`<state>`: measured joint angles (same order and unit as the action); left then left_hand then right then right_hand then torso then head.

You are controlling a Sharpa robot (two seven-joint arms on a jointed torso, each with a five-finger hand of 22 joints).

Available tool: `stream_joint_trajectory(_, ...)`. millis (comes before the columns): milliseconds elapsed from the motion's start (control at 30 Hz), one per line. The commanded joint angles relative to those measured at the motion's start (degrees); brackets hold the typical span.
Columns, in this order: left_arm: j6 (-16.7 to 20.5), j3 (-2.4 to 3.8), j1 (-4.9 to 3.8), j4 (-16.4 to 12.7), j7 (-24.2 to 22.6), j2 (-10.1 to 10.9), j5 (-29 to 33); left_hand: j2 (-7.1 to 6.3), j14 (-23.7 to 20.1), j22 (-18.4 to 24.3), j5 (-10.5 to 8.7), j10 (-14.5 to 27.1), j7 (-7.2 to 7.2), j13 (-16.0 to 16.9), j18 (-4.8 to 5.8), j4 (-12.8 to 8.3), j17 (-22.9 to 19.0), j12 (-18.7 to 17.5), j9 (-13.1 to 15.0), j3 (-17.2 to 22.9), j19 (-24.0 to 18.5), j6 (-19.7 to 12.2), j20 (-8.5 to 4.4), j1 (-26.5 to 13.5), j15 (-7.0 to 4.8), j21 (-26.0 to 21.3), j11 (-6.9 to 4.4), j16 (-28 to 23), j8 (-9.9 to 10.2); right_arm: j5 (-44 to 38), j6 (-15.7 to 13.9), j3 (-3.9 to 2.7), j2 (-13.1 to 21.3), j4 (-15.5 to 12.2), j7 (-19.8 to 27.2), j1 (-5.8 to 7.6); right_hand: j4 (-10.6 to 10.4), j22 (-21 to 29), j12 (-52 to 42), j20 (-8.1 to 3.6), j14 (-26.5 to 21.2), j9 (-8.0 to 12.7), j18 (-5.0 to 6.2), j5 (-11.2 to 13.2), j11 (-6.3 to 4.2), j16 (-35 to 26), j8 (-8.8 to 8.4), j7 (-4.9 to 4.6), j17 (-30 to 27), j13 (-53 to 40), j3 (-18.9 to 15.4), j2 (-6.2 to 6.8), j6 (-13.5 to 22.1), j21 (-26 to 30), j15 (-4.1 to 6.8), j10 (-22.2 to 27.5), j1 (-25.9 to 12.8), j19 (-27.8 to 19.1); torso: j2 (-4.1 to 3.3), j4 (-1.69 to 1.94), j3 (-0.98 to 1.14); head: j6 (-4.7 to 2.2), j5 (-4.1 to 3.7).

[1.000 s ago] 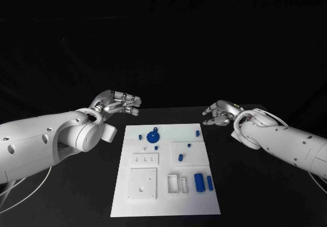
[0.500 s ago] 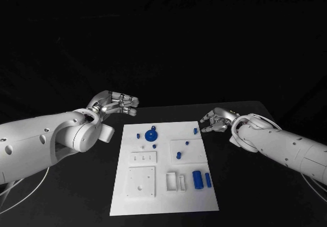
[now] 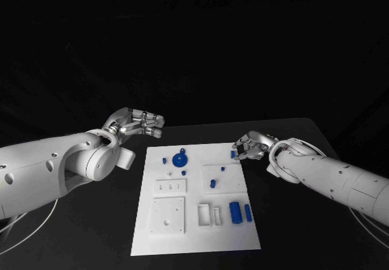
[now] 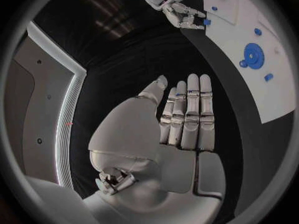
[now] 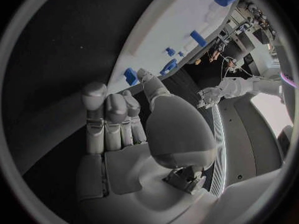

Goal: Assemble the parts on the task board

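So your right hand is hovering at the far right edge of the task board, fingers loose and apart, just beside a small blue part but grasping nothing. Your left hand is hanging off the board's far left corner, empty too.

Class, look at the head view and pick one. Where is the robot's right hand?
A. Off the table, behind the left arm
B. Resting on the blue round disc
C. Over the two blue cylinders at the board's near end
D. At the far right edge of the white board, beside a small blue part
D. The right hand is at the board's far right edge, next to a small blue part.
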<state>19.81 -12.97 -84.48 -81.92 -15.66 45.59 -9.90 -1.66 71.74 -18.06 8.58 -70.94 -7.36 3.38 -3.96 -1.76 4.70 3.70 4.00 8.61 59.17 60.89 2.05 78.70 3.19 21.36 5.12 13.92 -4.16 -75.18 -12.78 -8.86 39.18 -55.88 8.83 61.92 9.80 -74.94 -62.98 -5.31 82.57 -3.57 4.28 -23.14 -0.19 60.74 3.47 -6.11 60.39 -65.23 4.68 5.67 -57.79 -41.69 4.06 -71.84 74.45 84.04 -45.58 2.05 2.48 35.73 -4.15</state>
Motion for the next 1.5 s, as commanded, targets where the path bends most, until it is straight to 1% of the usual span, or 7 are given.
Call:
stream_joint_trajectory(33,-0.9,0.04,0.00,0.0,-0.7,-0.1,-0.1,0.25,-0.3,-0.1,0.10,0.3,-0.05,0.0,0.52,-0.3,-0.1,-0.2,0.0,0.0,-0.5,-0.3,0.01,0.0,0.03,0.1,-0.18,-0.3,0.3,0.0,0.7,-0.02,-0.2,0.3,0.7,-0.26,0.1,-4.9,0.2,0.06,-0.2,0.0,0.24,-0.2,-0.03,0.0,0.09,0.01,0.1,0.0,-0.3,-0.68,0.4,0.3,0.02,0.3,-0.1,0.5,-0.02,-0.03,0.01,0.19,0.04)
stream_joint_trajectory(267,-0.9,0.04,0.00,0.1,-0.6,-0.1,-0.1,0.25,-0.3,-0.1,0.10,0.3,-0.05,0.0,0.52,-0.3,-0.1,-0.2,0.0,0.0,-0.5,-0.3,0.01,0.0,0.03,0.1,-0.18,-0.3,0.3,-0.3,0.5,-0.02,-0.6,0.7,0.6,-0.78,0.3,-4.9,0.2,0.10,-0.2,0.0,0.31,-0.1,0.02,0.0,0.08,-0.04,0.1,0.0,-0.2,-0.78,0.4,0.3,-0.02,0.3,-0.1,0.5,0.00,0.03,0.01,0.51,0.12)
stream_joint_trajectory(967,-1.1,0.04,0.00,0.0,-0.4,-0.2,-0.4,0.49,-0.4,-0.5,0.07,0.3,-0.06,0.0,0.49,-0.9,-0.1,-0.2,0.0,0.0,-0.9,-0.3,0.04,-0.3,0.05,0.5,-0.17,-0.4,0.3,0.0,-1.1,-0.03,-1.8,2.2,-0.2,-0.94,0.4,-4.9,-0.4,0.30,0.1,0.0,0.63,1.2,0.30,0.5,0.04,-0.27,0.6,-0.3,3.1,-1.93,-0.5,-0.2,-0.18,0.1,-2.0,0.7,-0.02,0.05,-0.06,0.64,0.09)
stream_joint_trajectory(1033,-1.1,0.04,0.00,0.0,-0.4,-0.1,-0.4,0.49,-0.4,-0.5,0.07,0.3,-0.06,0.0,0.49,-0.9,-0.1,-0.2,0.0,0.0,-0.9,-0.3,0.04,-0.3,0.05,0.5,-0.17,-0.4,0.3,0.0,-1.2,-0.03,-1.9,2.2,-0.4,-0.94,0.5,-4.9,-0.5,0.33,0.0,0.0,0.60,2.8,0.40,0.5,0.10,-0.35,0.6,-0.3,3.9,-2.50,-1.6,-0.3,-0.26,0.1,-1.9,0.7,-0.01,0.00,-0.06,0.69,0.15)
stream_joint_trajectory(1100,-1.1,0.04,0.00,0.0,-0.4,-0.1,-0.4,0.49,-0.4,-0.5,0.07,0.3,-0.06,0.0,0.49,-0.9,-0.1,-0.2,0.0,0.0,-0.9,-0.3,0.04,-0.3,0.05,0.5,-0.17,-0.4,0.3,0.1,-1.1,-0.03,-2.0,2.3,-0.5,-0.94,0.7,-4.9,-0.5,0.41,0.0,0.0,0.64,3.7,0.46,0.6,0.03,-0.41,0.7,-0.3,5.1,-2.38,-1.9,-0.3,-0.32,0.1,-2.2,0.7,-0.01,-0.03,-0.02,0.76,0.22)
stream_joint_trajectory(1267,-1.1,0.04,0.00,0.0,-0.3,-0.2,-0.4,0.49,-0.4,-0.5,0.07,0.3,-0.06,0.0,0.49,-0.9,-0.1,-0.2,0.0,0.0,-0.9,-0.3,0.04,-0.3,0.05,0.5,-0.17,-0.4,0.3,0.1,-1.0,-0.03,-2.2,2.5,-0.7,-0.94,1.0,-5.0,-0.7,0.30,0.1,0.0,0.54,4.5,0.26,0.7,0.07,-0.02,0.8,-0.4,7.1,-2.26,-3.4,-0.4,-0.19,0.1,-2.8,0.7,-0.05,-0.07,0.02,0.81,0.27)
stream_joint_trajectory(1500,-1.2,0.04,0.00,0.0,-0.3,-0.2,-0.5,0.49,-0.4,-0.5,0.07,0.3,-0.06,0.0,0.49,-0.9,-0.1,-0.2,0.0,0.0,-0.9,-0.3,0.04,-0.3,0.05,0.5,-0.17,-0.4,0.3,0.0,-0.7,-0.03,-2.4,2.5,-0.8,-0.94,1.1,-5.0,-0.8,0.23,0.1,0.0,0.47,5.1,0.17,0.7,0.09,0.16,0.8,-0.5,7.6,-2.20,-4.2,-0.5,-0.12,0.0,-2.8,0.7,-0.04,-0.05,0.02,0.96,0.25)
